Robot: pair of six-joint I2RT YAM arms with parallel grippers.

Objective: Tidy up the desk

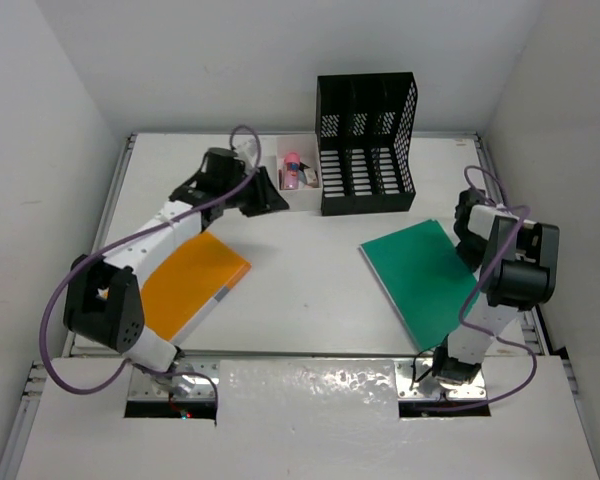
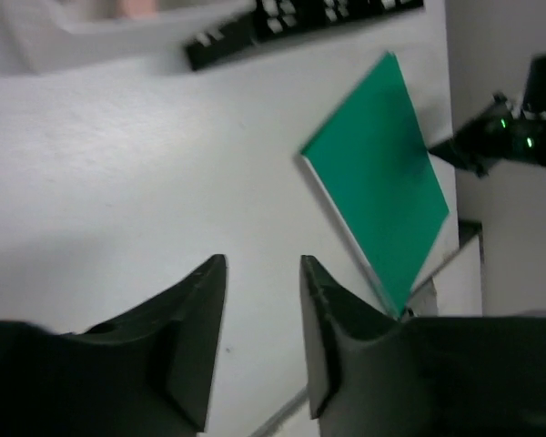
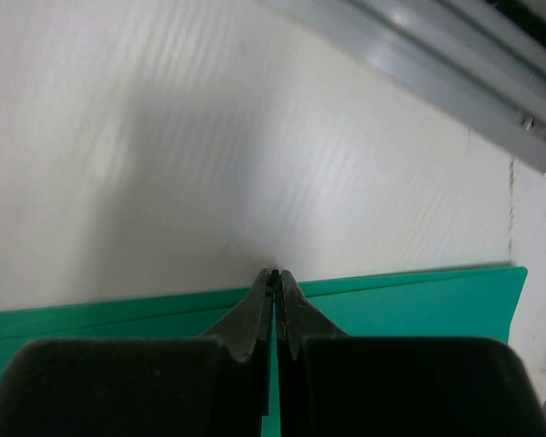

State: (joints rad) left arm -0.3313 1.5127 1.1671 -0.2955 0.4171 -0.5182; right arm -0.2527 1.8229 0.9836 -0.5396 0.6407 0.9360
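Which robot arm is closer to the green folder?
Right. The right gripper is at the right edge of the green folder, jaws shut, tips over it. The left gripper is across the desk, near the small white box, jaws open.

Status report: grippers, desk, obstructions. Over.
Left gripper open, empty. Right gripper shut at edge of green folder. Desk: orange folder flat, neither in black rack. Left arm over orange folder.

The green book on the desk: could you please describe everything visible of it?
The green book is thin, with a plain matte cover and a pale page edge along one long side. It lies flat and askew on the right half of the desk. The shut fingertips of the right hand meet its right edge.
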